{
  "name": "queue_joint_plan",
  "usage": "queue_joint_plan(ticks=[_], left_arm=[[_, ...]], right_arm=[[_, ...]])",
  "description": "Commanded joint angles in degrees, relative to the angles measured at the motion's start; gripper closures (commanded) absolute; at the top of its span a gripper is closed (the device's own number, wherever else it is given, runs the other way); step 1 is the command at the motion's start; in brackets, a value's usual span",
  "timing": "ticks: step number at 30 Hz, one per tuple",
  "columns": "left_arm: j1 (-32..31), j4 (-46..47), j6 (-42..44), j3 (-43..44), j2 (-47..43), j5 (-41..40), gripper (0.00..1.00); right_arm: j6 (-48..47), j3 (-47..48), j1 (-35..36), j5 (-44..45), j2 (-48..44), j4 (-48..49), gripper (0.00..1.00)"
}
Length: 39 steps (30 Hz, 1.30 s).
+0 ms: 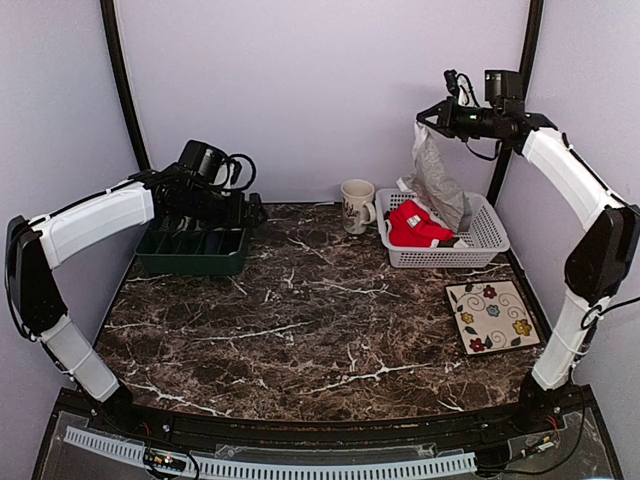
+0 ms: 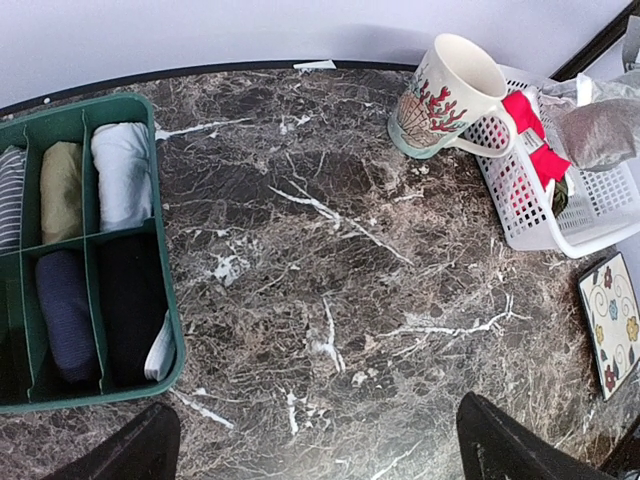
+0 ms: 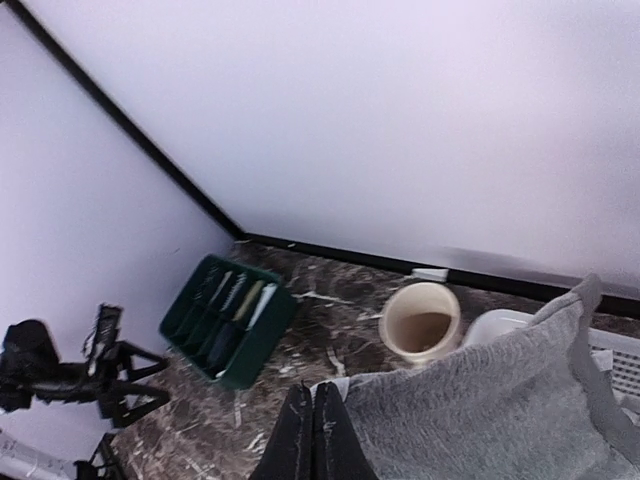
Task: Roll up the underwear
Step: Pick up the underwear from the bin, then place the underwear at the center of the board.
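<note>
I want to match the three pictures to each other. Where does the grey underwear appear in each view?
Top external: the grey underwear hangs at upper right, above the white basket.
Left wrist: at the right edge, upper part, over the basket.
Right wrist: fills the lower right, held by the right gripper, jaws shut.
Shared landmark: the mug, just left of the basket in every view.

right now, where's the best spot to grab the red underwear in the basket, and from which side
Probably its raised top fold, from straight above. The red underwear lies bunched in the white basket, whose walls block a side approach. The grey underwear hanging from the shut right pincer crowds the back, so come in toward the front.
</note>
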Motion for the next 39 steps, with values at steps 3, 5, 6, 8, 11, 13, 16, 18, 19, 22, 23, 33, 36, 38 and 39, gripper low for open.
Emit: queue_joint_plan(ticks=[3, 5, 6, 8, 11, 13, 16, 18, 19, 22, 23, 33, 36, 38, 39], left_arm=[[1.17, 1.47, 1.51, -1.19, -3.93, 0.50, 0.01], [1.62, 1.74, 1.44, -1.60, -4.79, -0.09, 0.01], [1.83, 2.02, 1.29, -2.06, -5.65, -0.44, 0.01], [2.78, 2.32, 0.78, -3.03, -7.09, -0.97, 0.01], [4.65, 3.71, 0.63, -6.11, -9.76, 0.28, 0.01], [5.14, 4.23, 1.64, -7.97, -11.39, 0.98, 0.01], [5.15, 2.62, 4.29, -9.80, -12.62, 2.59, 0.01], [5.20, 1.45, 6.30, -11.19, -12.94, 5.86, 0.01], [5.17, 0.75, 7.19, -11.84, -12.83, 7.45, 0.01], [5.20, -0.18, 8.86, -14.45, -12.92, 13.10, 0.01], [5.18, 0.08, 9.14, -15.57, -13.02, 14.80, 0.01], [2.51, 6.38, 5.80, -23.88, -9.79, 24.83, 0.01], [1.31, 7.64, 3.59, -24.71, -9.03, 23.78, 0.01], [1.24, 8.76, 2.28, -25.71, -9.14, 23.69, 0.01], [1.23, 9.37, 1.87, -26.09, -9.24, 23.66, 0.01]], right_arm=[[7.54, 2.95, 8.10, -8.85, -5.33, 5.35, 1.00], [9.89, 4.26, 10.23, -11.46, -6.11, 7.17, 1.00], [11.27, 3.44, 10.71, -12.69, -7.18, 8.83, 1.00], [13.75, -1.61, 10.43, -13.46, -10.91, 12.95, 1.00], [11.84, -16.25, 8.27, -13.42, -19.01, 15.11, 1.00], [10.35, -29.36, 5.79, -14.55, -24.32, 14.13, 0.98], [5.55, -49.05, 3.02, -8.37, -31.61, 9.51, 0.74], [2.10, -57.80, 2.01, -2.54, -34.61, 4.71, 0.27], [0.08, -59.51, 1.94, -1.00, -34.93, 1.95, 0.14], [-4.55, -60.58, 2.55, 0.49, -35.39, -2.96, 0.07], [-5.67, -60.05, 2.75, 0.83, -35.53, -3.19, 0.09], [-19.63, -51.42, 21.77, 6.29, -23.68, -6.62, 0.30], [-24.68, -50.06, 31.20, 14.40, -20.97, -6.87, 0.37], [-28.23, -50.19, 37.23, 21.00, -19.86, -6.36, 0.41], [-29.88, -50.57, 39.57, 22.42, -19.35, -5.87, 0.42]])
